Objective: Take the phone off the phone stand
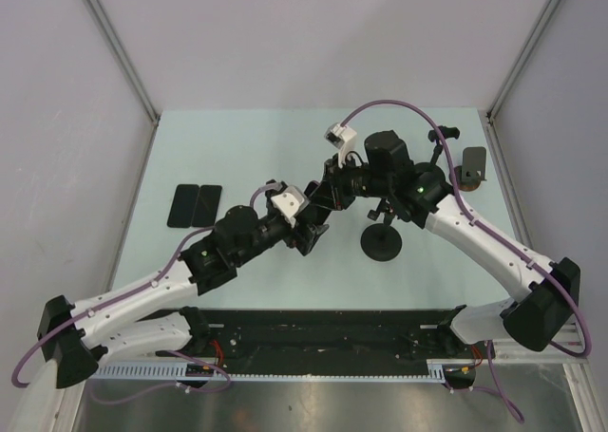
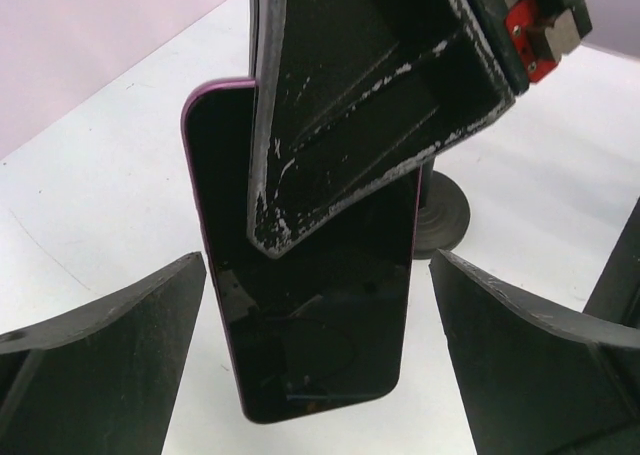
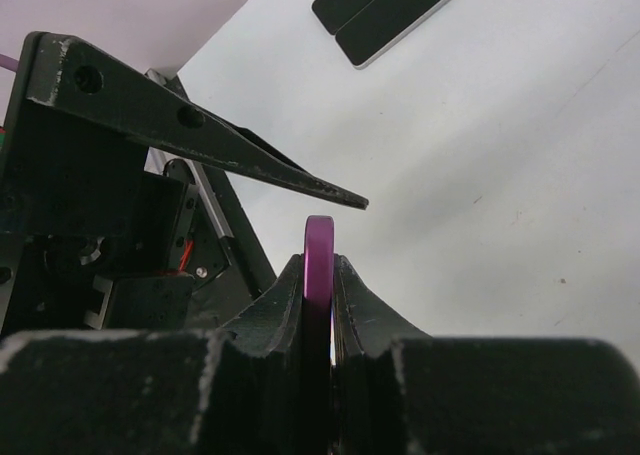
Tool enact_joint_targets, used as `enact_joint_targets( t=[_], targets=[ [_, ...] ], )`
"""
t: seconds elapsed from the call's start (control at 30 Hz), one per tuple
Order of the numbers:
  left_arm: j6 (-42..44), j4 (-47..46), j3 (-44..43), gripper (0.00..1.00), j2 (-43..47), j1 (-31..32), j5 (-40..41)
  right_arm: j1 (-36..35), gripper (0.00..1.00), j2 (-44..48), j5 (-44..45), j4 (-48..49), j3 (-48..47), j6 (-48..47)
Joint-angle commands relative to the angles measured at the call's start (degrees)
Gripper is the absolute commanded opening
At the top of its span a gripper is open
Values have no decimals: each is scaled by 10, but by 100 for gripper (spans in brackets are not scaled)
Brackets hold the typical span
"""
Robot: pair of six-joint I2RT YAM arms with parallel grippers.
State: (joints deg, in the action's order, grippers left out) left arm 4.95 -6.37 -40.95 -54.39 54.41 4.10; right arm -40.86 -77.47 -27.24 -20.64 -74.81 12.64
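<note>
The phone, black-screened with a purple edge, hangs upright in the air. My right gripper is shut on it; its purple edge shows between the fingers. One right finger lies across the screen. My left gripper is open, its fingers on either side of the phone's lower end, apart from it. In the top view both grippers meet at the phone, left of the black round-based phone stand. The stand's base shows behind the phone.
Two dark phones lie side by side on the table at the left, also in the right wrist view. A small dark brown object and a black knob sit at the back right. Grey walls enclose the table.
</note>
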Motion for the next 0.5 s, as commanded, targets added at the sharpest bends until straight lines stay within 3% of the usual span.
enact_joint_targets(
  t=[0.0, 0.23, 0.47],
  targets=[
    [-25, -29, -38, 100, -16, 7, 10, 1, 0, 0, -11, 52, -6, 26],
    [-32, -28, -43, 99, -40, 18, 77, -4, 0, -2, 0, 45, -6, 35],
    [-35, -11, -48, 79, -57, 21, 122, -1, 0, -2, 16, 42, 1, 46]
  ],
)
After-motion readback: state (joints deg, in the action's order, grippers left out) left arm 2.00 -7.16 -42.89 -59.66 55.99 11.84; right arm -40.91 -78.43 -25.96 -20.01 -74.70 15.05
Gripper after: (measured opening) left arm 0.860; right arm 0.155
